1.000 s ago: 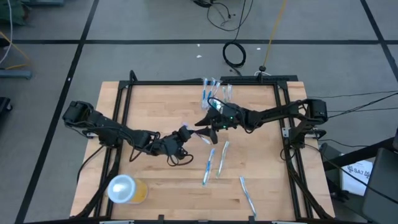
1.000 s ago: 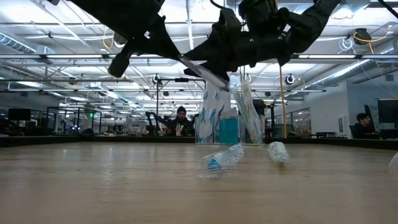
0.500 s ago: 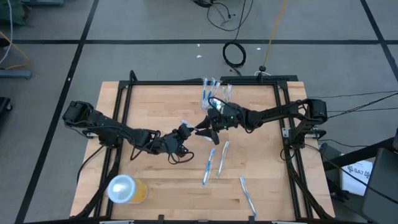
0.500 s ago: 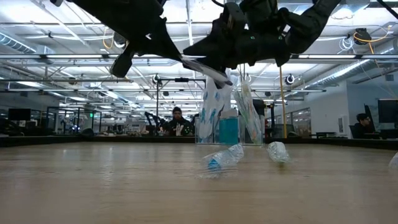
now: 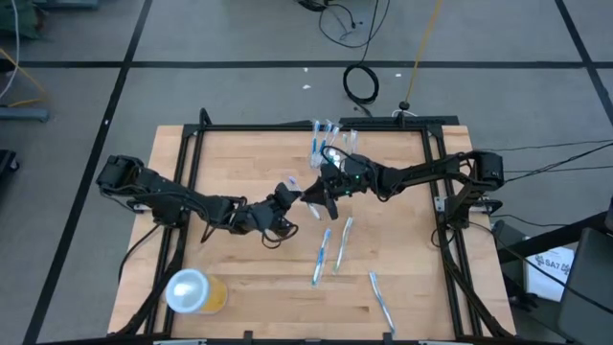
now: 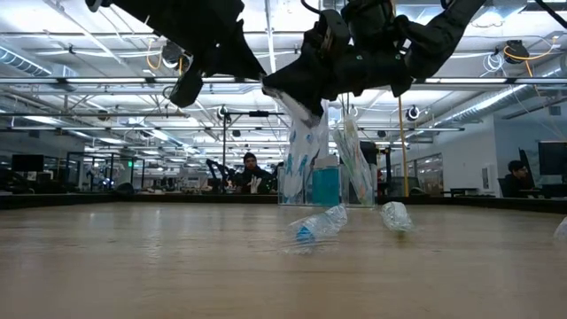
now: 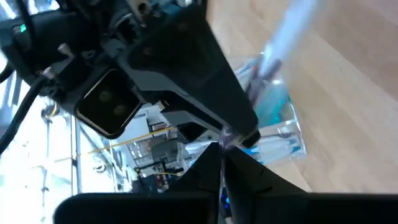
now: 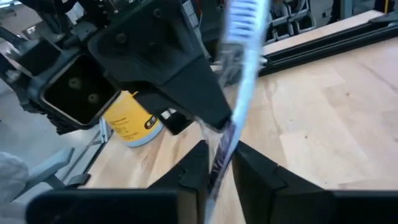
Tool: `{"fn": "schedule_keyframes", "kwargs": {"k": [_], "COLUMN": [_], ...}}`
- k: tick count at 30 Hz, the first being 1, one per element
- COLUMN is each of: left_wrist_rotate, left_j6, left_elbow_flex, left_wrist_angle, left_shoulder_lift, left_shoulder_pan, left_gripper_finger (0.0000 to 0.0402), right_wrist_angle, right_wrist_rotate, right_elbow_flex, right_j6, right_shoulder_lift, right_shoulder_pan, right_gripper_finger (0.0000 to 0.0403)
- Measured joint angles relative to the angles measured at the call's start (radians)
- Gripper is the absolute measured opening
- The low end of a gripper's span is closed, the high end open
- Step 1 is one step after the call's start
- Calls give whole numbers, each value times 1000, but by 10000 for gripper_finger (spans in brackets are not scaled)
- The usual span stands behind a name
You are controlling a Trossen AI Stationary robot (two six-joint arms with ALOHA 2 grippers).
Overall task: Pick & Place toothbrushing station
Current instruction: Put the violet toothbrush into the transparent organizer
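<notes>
Wrapped toothbrush (image 8: 239,68) at frame centre, light, slim, slippery wrap: left end effector (image 5: 289,195) pinches it near the middle, right end effector (image 5: 314,198) closes narrow there too.

The table (image 5: 230,153) is showing pale, smooth wood grain. The clear cup (image 6: 330,182) is looking like glossy plastic, the toothbrush (image 8: 239,68) is wearing shiny film wrap, and both grippers' fingers (image 8: 193,171) are appearing matt black.

Arms meet mid-table; bare wood (image 5: 230,163) left; loose toothbrushes (image 5: 330,249) near.
</notes>
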Motion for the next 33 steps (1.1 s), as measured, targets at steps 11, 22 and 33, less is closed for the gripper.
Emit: {"fn": "schedule_keyframes", "kwargs": {"k": [11,22,33], "left_wrist_rotate": [4,4,-24], "left_j6": [-240,-438,-547], "left_elbow_flex": [0,0,0], "left_wrist_angle": [3,6,8], "left_shoulder_lift": [0,0,0], "left_shoulder_pan": [0,5,21], "left_gripper_finger": [6,50,111], "right_wrist_angle": [0,9,11], "right_wrist_rotate": [6,12,11], "right_elbow_flex": [0,0,0], "right_j6": [-35,-46,-47], "right_shoulder_lift": [-1,-1,-1], "right_shoulder_pan": [-15,-16,-53], "right_gripper_finger": [25,20,21]}}
